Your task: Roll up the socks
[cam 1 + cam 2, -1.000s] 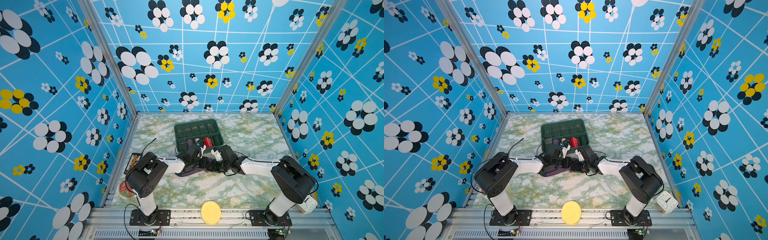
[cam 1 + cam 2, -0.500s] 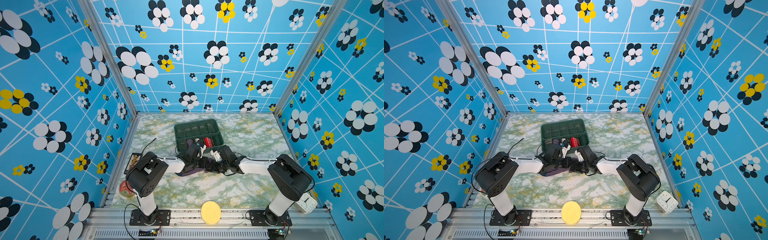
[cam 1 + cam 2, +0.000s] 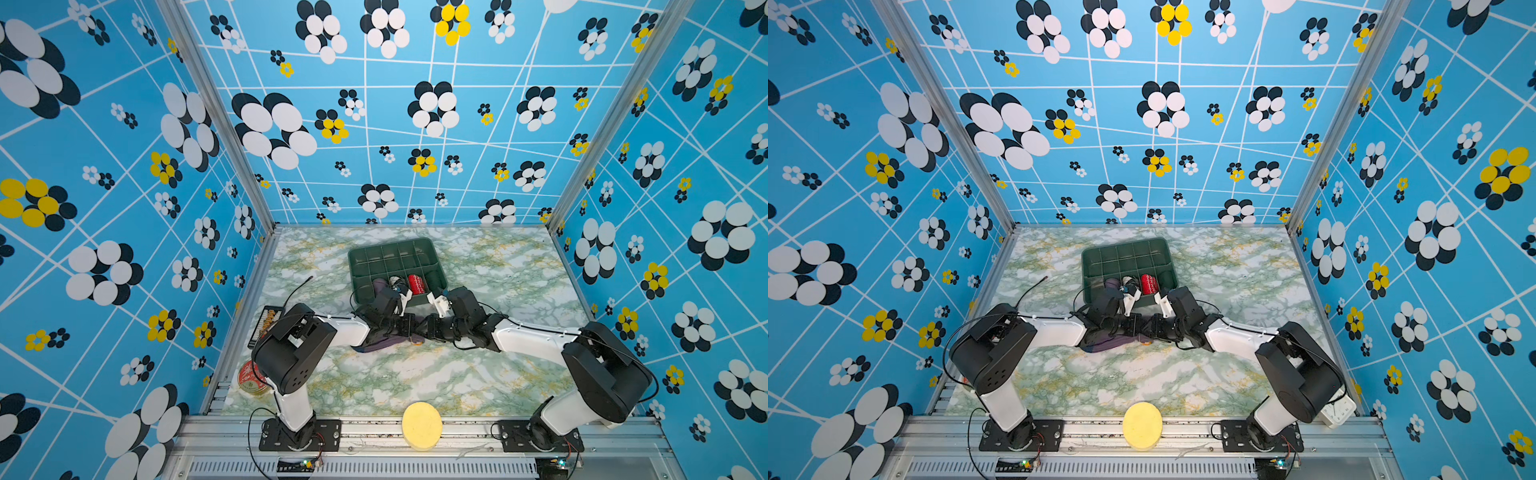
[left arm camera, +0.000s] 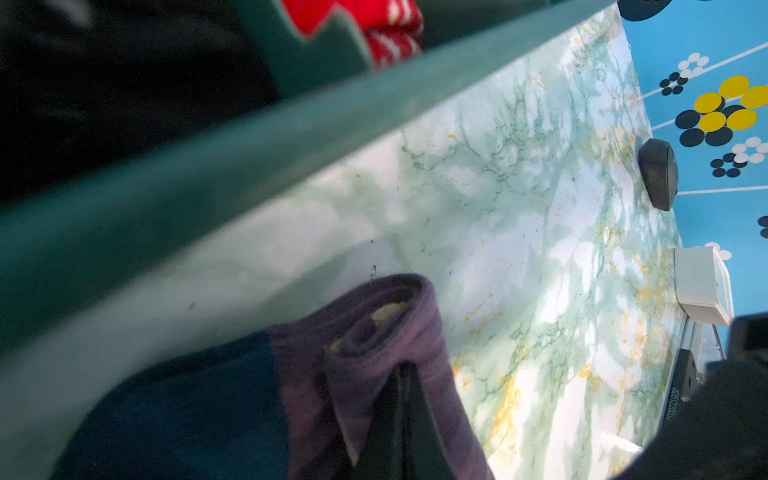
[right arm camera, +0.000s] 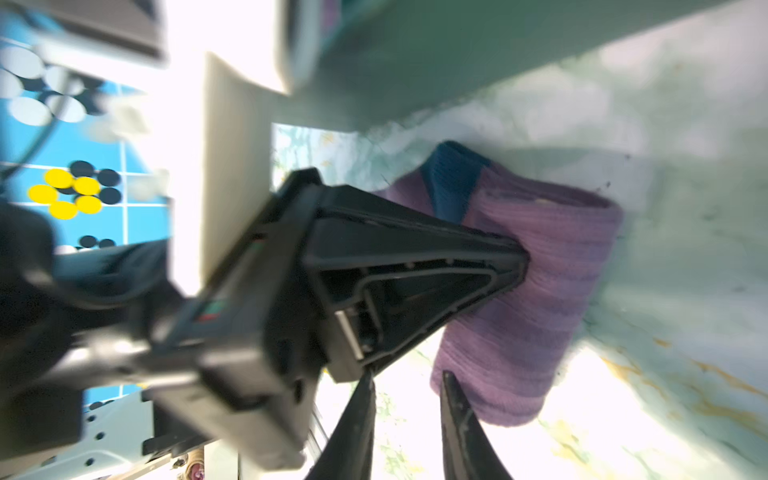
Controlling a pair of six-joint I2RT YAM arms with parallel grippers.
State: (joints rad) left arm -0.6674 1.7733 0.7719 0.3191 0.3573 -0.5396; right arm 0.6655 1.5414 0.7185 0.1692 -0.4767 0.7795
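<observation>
- Left wrist view: catches the socks (image 4: 374, 332) as a purple roll with a dark blue patch, lying on the surface (image 4: 519, 208) just in front of the tray (image 4: 249, 166) and its near wall; loses the roll's lower end at the frame edge.
- Same view: shows the left gripper (image 4: 401, 374) pressed together, tips sunk into the knit and pinching it; cuts off the rest of its fingers.
- Behind that tray wall: glimpses a red bundle (image 4: 390, 37), mostly hidden by a divider, with a dark blur beside it that cannot be identified.
- Right wrist view: blurred only in the nearest parts; makes out the right gripper (image 5: 407, 378) spread, bare surface in the gap, just beside the socks (image 5: 540, 299); cannot tell whether the nearer finger (image 5: 457, 415) touches them.
- Both top views: hide both grippers under the wrists meeting in front of the tray (image 3: 357, 266); leave only a purple-and-dark strip of the socks (image 3: 380, 345) (image 3: 1104, 345) visible.
</observation>
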